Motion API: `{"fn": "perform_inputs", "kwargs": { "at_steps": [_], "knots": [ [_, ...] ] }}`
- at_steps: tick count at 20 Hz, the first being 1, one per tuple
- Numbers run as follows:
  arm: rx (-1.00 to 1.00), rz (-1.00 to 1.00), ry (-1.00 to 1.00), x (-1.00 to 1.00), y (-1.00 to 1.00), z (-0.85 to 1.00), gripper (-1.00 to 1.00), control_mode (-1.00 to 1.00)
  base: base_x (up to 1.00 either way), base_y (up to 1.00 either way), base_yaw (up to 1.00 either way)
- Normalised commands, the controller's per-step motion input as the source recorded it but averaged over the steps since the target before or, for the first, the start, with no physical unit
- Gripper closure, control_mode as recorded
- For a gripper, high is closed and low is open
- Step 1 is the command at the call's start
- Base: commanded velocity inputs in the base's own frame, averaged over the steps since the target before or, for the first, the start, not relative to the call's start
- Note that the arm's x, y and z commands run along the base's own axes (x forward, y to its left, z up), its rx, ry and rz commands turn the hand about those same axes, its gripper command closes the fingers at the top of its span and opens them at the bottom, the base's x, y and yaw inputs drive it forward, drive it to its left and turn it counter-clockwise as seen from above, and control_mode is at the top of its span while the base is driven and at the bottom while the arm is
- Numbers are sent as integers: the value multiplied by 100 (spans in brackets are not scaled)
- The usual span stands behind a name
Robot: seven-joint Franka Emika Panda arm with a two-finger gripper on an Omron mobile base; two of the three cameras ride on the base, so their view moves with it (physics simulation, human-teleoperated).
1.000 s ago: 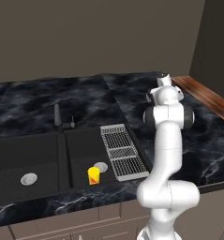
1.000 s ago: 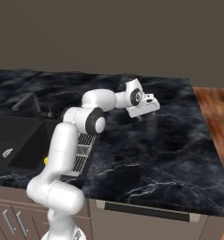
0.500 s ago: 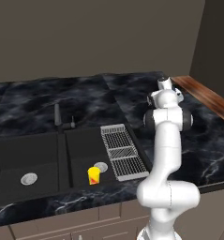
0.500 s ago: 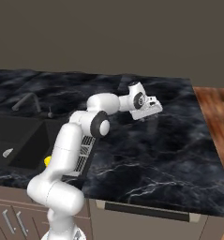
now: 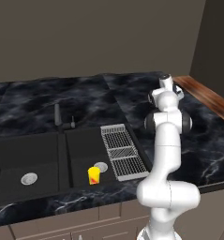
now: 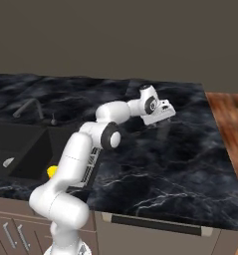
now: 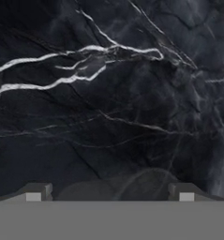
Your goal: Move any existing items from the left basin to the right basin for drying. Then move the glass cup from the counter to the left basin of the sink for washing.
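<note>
Arm has stretched farther right; pincer (image 6: 159, 115) wide open, empty, hovering over the black surface (image 6: 155, 159). Yellow cup (image 5: 93, 175) stands upright in the right basin (image 5: 85, 150), beside the rack (image 5: 123, 152).

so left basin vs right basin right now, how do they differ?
The left basin holds nothing but its round silver drain; the right basin holds a yellow cup standing upright beside its drain. The right basin also has a grey wire rack along its right edge; the left basin has none. Both are matte black, rectangular, and split by one centre divider below the faucet.
</note>
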Motion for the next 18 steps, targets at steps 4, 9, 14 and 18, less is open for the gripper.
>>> {"fn": "perform_inputs", "kwargs": {
  "at_steps": [4, 9, 14, 18],
  "knots": [
    [0, 1, 0, 0, 0, -38, -100, -100, 0, 0, 0],
    [0, 0, 0, -13, 6, -51, -100, -100, 0, 0, 0],
    [0, 0, 1, -40, 25, -64, 100, -100, 0, 0, 0],
    [0, 1, 4, -52, 21, -62, 100, -100, 0, 0, 0]
  ]
}}
